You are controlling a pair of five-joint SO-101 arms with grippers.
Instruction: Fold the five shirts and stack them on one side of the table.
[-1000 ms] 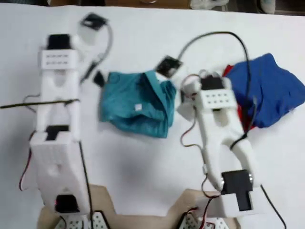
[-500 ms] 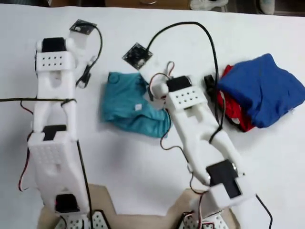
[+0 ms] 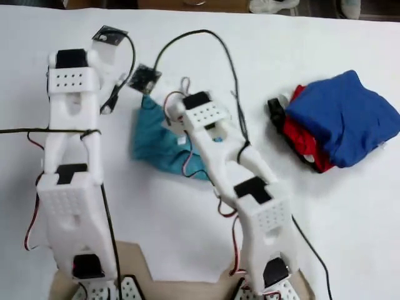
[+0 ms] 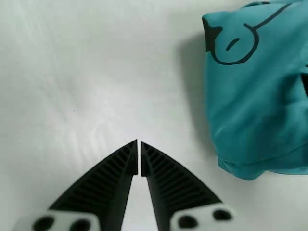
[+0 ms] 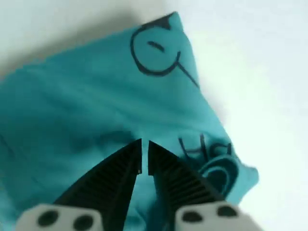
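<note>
Right gripper (image 5: 144,147): jaws pressed together, tips directly over the teal shirt (image 5: 86,91); whether they pinch the cloth is unclear.
Left gripper (image 4: 139,147): closed, empty; teal shirt near, off to one side.
Folded stack (image 3: 350,115): well apart from both.

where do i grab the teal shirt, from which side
Probably take the teal shirt by its rounded folded edge facing the left gripper, coming low from that side: the fold bulges off the table, and the right arm covers the far side.
</note>
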